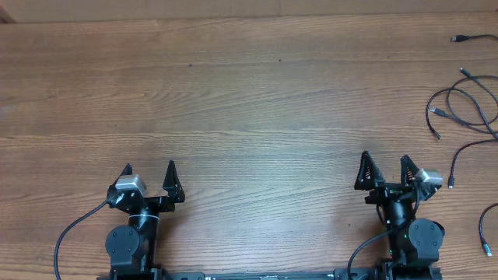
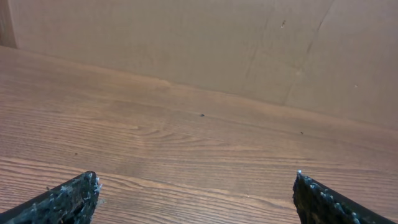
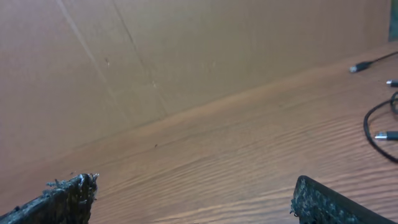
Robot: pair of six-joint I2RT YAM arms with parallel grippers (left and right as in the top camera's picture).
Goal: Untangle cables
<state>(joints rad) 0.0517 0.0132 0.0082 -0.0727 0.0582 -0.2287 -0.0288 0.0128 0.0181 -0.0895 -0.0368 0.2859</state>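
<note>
**On the table: two grippers, one lot of cables**

Your stock on the wooden table (image 1: 249, 93), by the overhead view:

1. Left gripper (image 1: 149, 166), at 7 o'clock. The fingers are spread wide and hold nothing, with the tips pointing to 12. Its wrist view gives you bare wood and a cardboard wall (image 2: 186, 43).

2. Right gripper (image 1: 384, 159), at 5 o'clock. The fingers are spread wide and hold nothing, with the tips pointing to 12.

3. Cables (image 1: 438, 113), thin and dark, along the 3 o'clock edge from 2 to 4, partly cut off by the frame.
   - The main lot sits at 3, its loops crossing one another, with small plugs on the loose ends.
   - One plug end lies apart at 2.
   - One strand lies near the right gripper, on its 3 o'clock side, not touching it.
   - Another strand lies at 4.
   - All are well apart from the left gripper.

In the right wrist view you find a loop (image 3: 366, 127) and plug ends at the 3 o'clock edge.
</note>
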